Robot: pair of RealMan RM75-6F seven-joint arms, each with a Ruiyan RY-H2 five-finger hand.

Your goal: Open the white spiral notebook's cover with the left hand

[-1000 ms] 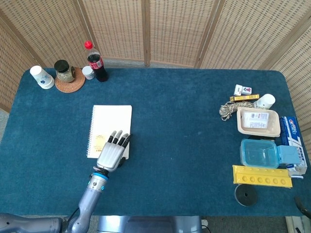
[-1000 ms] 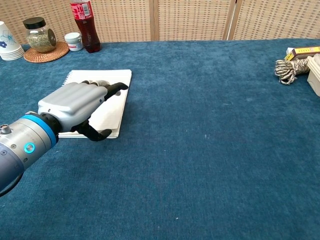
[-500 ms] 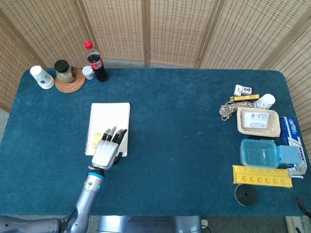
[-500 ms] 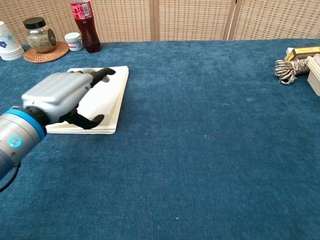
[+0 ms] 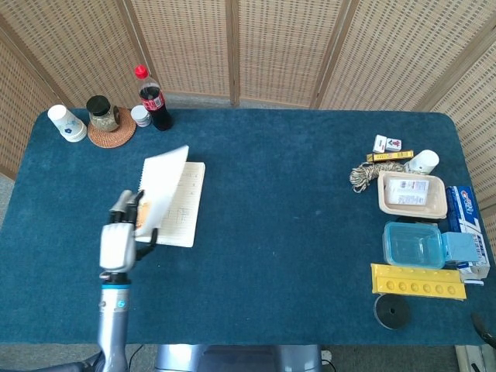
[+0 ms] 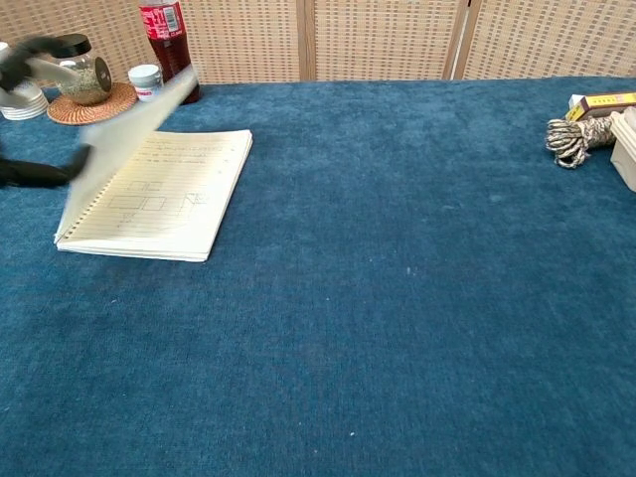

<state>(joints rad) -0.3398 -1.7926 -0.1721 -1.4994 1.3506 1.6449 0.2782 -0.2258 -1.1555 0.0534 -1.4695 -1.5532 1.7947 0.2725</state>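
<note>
The notebook (image 5: 180, 206) lies near the table's (image 5: 294, 194) left edge, its cover (image 5: 161, 186) lifted and tilted, lined pages showing; my left hand (image 5: 122, 236) grips that cover's edge.

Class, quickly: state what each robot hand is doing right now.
Left hand: holding the notebook's cover, lifted partway.
Right hand: not in view.

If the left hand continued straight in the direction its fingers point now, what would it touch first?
The left hand points toward the far edge of the table. The lifted cover of the white spiral notebook already lies against its fingers. Beyond that, probably the wicker coaster with the jar, though depth is unclear.
</note>
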